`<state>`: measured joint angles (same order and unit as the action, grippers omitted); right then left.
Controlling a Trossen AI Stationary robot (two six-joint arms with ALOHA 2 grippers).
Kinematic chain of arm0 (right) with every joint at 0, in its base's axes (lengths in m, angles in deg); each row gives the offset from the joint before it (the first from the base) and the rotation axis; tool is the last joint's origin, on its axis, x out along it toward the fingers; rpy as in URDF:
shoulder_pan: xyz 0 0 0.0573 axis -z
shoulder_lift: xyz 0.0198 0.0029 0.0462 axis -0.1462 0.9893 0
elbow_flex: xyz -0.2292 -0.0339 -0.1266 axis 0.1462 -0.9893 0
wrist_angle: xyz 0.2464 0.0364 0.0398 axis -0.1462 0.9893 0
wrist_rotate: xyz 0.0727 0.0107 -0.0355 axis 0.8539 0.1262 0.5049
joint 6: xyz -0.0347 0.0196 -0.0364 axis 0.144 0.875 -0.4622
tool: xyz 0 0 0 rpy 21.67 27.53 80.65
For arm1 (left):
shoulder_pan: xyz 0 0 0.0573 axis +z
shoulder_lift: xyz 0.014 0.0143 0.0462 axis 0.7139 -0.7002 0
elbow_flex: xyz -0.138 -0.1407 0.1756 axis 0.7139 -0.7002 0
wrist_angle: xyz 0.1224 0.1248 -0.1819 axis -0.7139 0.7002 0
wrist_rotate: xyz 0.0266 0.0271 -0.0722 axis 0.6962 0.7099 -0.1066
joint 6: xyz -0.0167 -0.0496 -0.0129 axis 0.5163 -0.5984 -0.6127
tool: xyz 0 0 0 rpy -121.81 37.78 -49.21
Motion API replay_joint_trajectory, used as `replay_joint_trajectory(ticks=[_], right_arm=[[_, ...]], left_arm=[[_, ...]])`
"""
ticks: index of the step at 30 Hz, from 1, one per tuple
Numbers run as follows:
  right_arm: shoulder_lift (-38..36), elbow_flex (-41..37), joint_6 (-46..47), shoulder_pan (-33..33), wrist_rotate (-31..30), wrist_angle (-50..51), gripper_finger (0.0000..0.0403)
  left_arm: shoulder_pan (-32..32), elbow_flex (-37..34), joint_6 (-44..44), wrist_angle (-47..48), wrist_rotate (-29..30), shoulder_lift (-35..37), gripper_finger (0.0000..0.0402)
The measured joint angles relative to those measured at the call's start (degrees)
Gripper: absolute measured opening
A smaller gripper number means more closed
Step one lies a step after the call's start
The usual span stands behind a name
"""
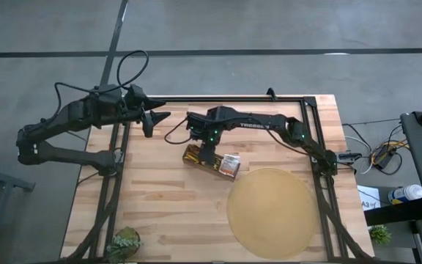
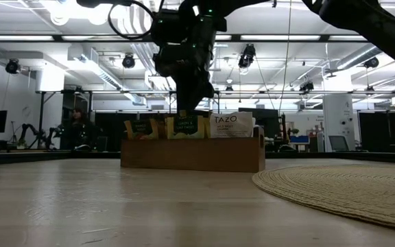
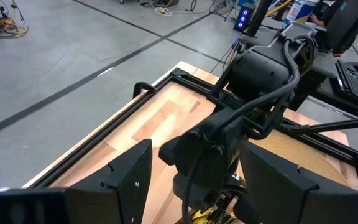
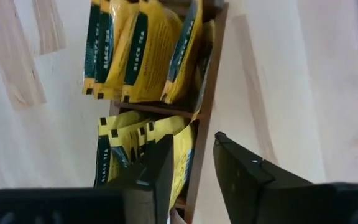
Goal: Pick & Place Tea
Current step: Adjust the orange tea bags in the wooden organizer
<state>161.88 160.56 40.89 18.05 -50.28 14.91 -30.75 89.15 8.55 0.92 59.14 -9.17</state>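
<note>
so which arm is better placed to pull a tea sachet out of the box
Right. The right gripper hangs open directly over the yellow tea sachets in the wooden box; the left gripper waits near the table's far left edge.

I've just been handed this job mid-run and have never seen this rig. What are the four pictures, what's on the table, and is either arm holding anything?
Two dark robot arms work at a wooden table. The high view looks straight down, the low view looks level across the tabletop, and each wrist view looks past that arm's own fingers.

On the table are a brown wooden box of tea sachets, a big round tan mat and a small potted plant.

The right gripper is down over the box, its fingers open around a yellow sachet's edge and the box wall, not yet closed. The left gripper waits open near the table's far left corner, holding nothing.
</note>
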Motion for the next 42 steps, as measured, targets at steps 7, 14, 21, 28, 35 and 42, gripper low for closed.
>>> replay_joint_trajectory(ticks=[7, 14, 21, 28, 35, 42], right_arm=[[-0.02, 1.33, -1.32, 0.80, -4.34, -0.18, 0.0088], [2.41, 0.61, -0.25, 1.32, -4.09, -4.61, 0.0012], [4.84, 0.40, 0.54, 1.25, -3.78, -5.50, 0.0008], [4.74, 1.00, 0.29, 1.48, 6.65, -6.72, 0.0008], [4.68, 0.98, 1.05, 1.56, 8.79, -7.45, 0.0008], [3.67, 2.91, 0.64, 1.78, 7.82, -7.07, 0.0008]], left_arm=[[0.02, 0.00, -0.65, 0.00, 0.00, 0.00, 0.0236], [0.01, 0.00, -0.98, -0.01, 0.26, -0.01, 0.0236], [0.02, 0.00, -1.64, 0.00, 0.26, -0.02, 0.0236], [0.02, 0.00, -1.66, 0.00, 0.24, -0.02, 0.0236], [0.01, 0.00, -1.65, -0.01, 0.24, -0.02, 0.0236], [0.02, 0.00, -2.19, 0.00, 0.24, -0.02, 0.0236]])
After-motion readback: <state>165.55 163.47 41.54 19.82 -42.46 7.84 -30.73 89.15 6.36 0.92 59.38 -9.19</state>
